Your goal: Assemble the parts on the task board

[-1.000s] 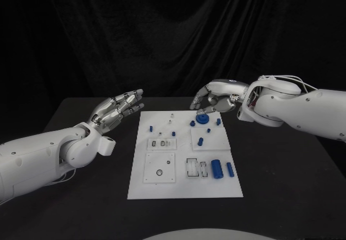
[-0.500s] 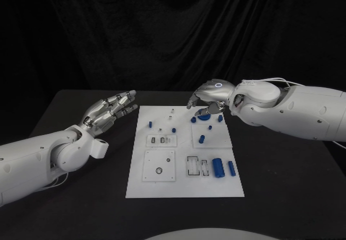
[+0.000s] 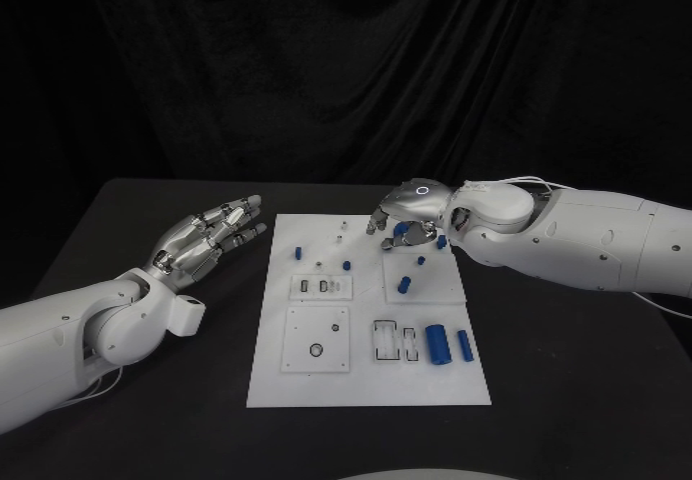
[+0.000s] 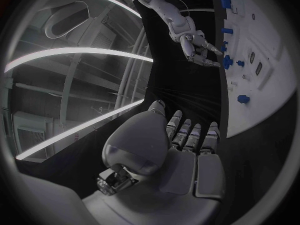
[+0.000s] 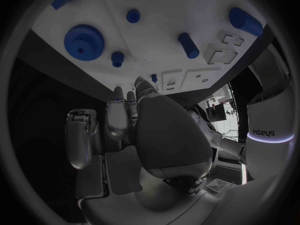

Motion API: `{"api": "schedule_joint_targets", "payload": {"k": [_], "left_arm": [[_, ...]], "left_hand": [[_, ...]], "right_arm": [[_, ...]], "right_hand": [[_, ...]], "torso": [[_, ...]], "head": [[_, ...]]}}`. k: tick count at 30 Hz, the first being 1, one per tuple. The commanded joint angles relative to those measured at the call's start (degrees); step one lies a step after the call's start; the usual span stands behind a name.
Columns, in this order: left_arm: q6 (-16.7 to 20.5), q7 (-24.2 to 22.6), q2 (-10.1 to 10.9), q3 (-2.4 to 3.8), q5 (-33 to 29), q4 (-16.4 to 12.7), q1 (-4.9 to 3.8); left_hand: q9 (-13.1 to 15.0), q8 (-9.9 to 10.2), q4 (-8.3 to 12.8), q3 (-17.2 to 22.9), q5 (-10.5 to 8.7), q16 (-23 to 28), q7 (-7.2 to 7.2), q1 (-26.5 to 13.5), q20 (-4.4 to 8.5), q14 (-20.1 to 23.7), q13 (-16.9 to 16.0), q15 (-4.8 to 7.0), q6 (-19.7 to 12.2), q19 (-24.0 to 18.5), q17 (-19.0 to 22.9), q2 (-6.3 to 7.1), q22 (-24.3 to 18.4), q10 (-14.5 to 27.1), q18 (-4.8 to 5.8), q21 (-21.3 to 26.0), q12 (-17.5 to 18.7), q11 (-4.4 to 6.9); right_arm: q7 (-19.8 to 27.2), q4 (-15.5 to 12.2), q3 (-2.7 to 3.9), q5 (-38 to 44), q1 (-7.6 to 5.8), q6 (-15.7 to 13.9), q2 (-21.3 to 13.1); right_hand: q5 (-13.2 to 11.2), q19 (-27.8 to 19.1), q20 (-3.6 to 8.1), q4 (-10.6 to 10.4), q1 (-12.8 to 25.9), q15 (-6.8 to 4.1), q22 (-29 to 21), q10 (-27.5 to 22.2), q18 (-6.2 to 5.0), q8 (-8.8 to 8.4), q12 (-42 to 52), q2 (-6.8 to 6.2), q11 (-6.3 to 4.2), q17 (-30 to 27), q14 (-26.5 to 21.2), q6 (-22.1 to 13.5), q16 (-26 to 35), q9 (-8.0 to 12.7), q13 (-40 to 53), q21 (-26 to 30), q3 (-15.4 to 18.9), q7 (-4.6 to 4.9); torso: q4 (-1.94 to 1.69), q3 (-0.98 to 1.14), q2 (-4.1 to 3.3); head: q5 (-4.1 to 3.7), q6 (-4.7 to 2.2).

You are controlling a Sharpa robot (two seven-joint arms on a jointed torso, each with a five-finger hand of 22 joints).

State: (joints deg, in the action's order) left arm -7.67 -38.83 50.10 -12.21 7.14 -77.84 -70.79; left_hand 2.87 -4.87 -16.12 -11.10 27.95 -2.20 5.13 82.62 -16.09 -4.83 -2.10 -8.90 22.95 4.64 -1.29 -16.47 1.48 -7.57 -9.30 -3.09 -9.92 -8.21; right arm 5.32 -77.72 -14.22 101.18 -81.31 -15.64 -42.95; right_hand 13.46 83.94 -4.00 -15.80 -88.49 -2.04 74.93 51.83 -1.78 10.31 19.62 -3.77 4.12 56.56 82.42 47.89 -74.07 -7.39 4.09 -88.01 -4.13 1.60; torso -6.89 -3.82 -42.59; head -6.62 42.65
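White rectangular task board [image 3: 368, 380] lying mid-table, blue toothed gear wheel [image 5: 83, 41] sitting at its far end, right hand [image 3: 408, 218] hovering there with curled empty fingers, left hand [image 3: 206, 234] hanging flat, holding nothing

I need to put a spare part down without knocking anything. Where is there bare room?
The black table lies bare right of the task board, below the right arm, and along the board's near edge. The board's far right corner is crowded: the right hand hovers over blue parts there.
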Motion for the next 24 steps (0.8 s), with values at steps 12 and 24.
{"api": "schedule_joint_targets", "payload": {"k": [12,24], "left_arm": [[-1.4,-8.4,0.2,0.07,0.1,-0.7,-0.04],[-1.8,-8.2,0.1,0.06,0.1,-0.6,-0.03]], "left_hand": [[0.0,0.0,0.2,0.5,0.48,0.2,0.15,0.8,-0.42,0.2,0.1,-0.27,0.0,-0.1,0.0,0.13,0.0,0.4,-1.09,-0.3,0.2,-0.07],[0.0,0.0,0.3,0.8,0.81,0.2,0.2,1.2,-0.4,0.2,0.1,-0.37,0.1,-0.1,0.0,0.17,0.0,0.3,-1.09,-0.3,0.1,-0.18]], "right_arm": [[-1.6,1.3,0.05,1.0,1.29,-0.2,-0.3],[-2.0,2.6,0.05,1.0,1.74,0.9,0.0]], "right_hand": [[3.1,2.6,-0.51,0.1,0.8,0.2,9.7,0.7,0.42,-1.62,-3.2,-1.14,0.24,0.6,0.4,0.9,0.4,-0.4,-0.1,0.3,-1.7,-0.24],[8.4,2.5,-0.72,1.0,0.9,0.41,9.7,0.4,0.38,-2.91,-7.3,-1.58,0.51,0.8,0.3,2.5,1.0,-0.5,0.0,0.4,-4.6,-0.33]], "torso": [[-0.01,-0.25,-0.06],[-0.02,-0.35,-0.07]], "head": [[0.25,0.62],[0.09,0.91]]}}
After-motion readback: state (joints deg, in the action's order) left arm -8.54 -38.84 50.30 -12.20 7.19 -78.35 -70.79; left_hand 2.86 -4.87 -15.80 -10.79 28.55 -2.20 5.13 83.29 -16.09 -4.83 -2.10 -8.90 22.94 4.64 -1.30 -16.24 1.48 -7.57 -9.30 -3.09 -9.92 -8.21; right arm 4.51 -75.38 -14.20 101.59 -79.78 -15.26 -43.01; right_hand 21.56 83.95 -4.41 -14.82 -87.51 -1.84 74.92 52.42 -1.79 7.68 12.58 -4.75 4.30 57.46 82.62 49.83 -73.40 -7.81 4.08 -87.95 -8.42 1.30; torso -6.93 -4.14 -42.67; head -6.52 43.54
